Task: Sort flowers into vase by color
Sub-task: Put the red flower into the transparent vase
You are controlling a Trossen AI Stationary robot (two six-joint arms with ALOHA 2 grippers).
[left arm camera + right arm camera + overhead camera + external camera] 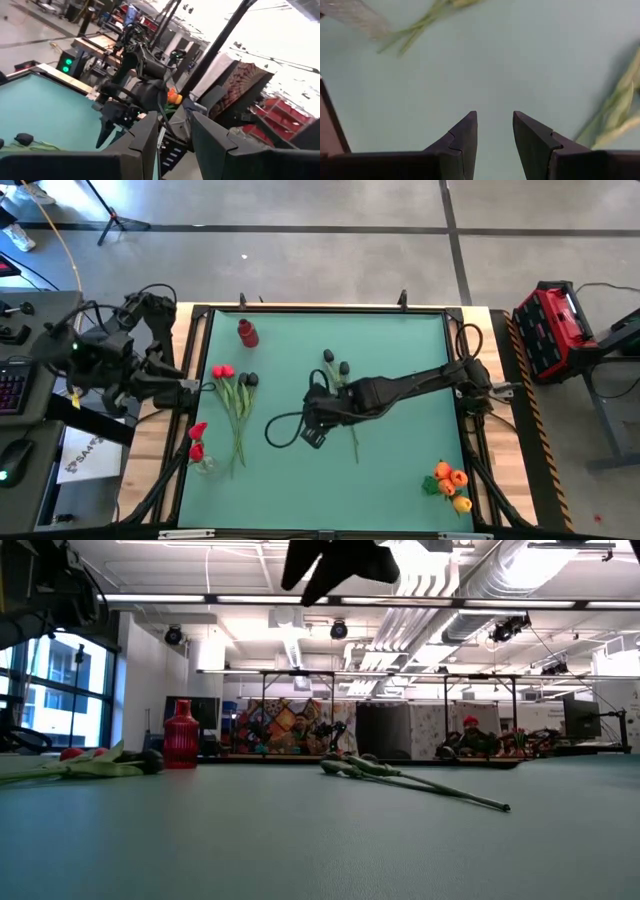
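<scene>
Black-headed flowers (pixel 340 380) lie mid-surface, just beside your right tool (pixel 313 430), which hovers empty with a narrow gap. Come down astride 1 stem, then close. Left tool (pixel 185 388) waits at the edge, narrowly parted, empty.

Probably a lab: ceiling ducts (pixel 520 580), partitions (pixel 400 730).

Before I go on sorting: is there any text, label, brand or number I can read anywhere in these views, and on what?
No text can be read.
White sheet of paper beside the table's left edge: dark print, too small to read.
Red toolbox on the floor to the right: no label can be made out.
Red vase: no label shows.
Colourful wall panel in the room behind: a pattern, no words.
</scene>
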